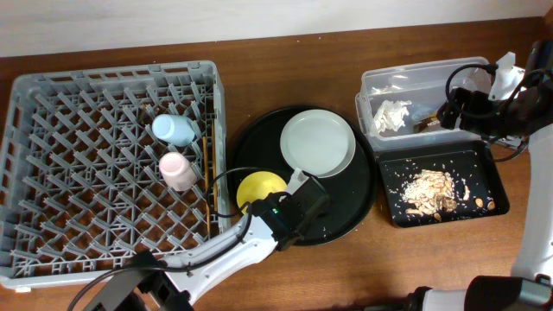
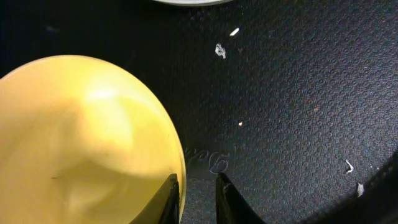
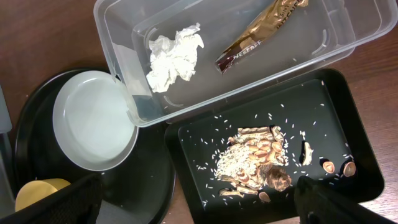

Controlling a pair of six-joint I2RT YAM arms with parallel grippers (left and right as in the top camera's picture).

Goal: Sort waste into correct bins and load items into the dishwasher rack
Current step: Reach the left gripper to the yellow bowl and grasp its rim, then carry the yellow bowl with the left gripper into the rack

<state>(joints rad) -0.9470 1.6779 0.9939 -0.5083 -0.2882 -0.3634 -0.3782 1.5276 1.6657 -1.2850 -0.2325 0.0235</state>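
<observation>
Left wrist view
- Left gripper (image 2: 198, 200): the jaws are being held a narrow slot apart; whether anything is being pinched cannot be told.
- Yellow bowl (image 2: 81, 143): its right rim is being met by the left finger, with the other finger just outside it.
- Round black tray (image 2: 298, 112): the bowl and a few pale crumbs (image 2: 220, 50) are being carried on it.

Right wrist view
- Right gripper (image 3: 199, 199): the jaws are being held wide apart, with nothing between them.
- Black rectangular tray (image 3: 348, 106): it is being hovered over by the gripper, and the food scraps (image 3: 255, 158) are being held in it.
- Clear tub (image 3: 118, 37): the napkin (image 3: 174, 56) and the wrapper (image 3: 258, 31) are being held inside, beyond the fingers.
- Plate (image 3: 93, 121): it is being carried on the round tray, left of the tub.

Overhead view
- Dishwasher rack (image 1: 34, 112): it is being kept at the left, well apart from both grippers.
- Blue cup (image 1: 173, 130), pink cup (image 1: 174, 170): both are being held among the rack's pegs.
</observation>
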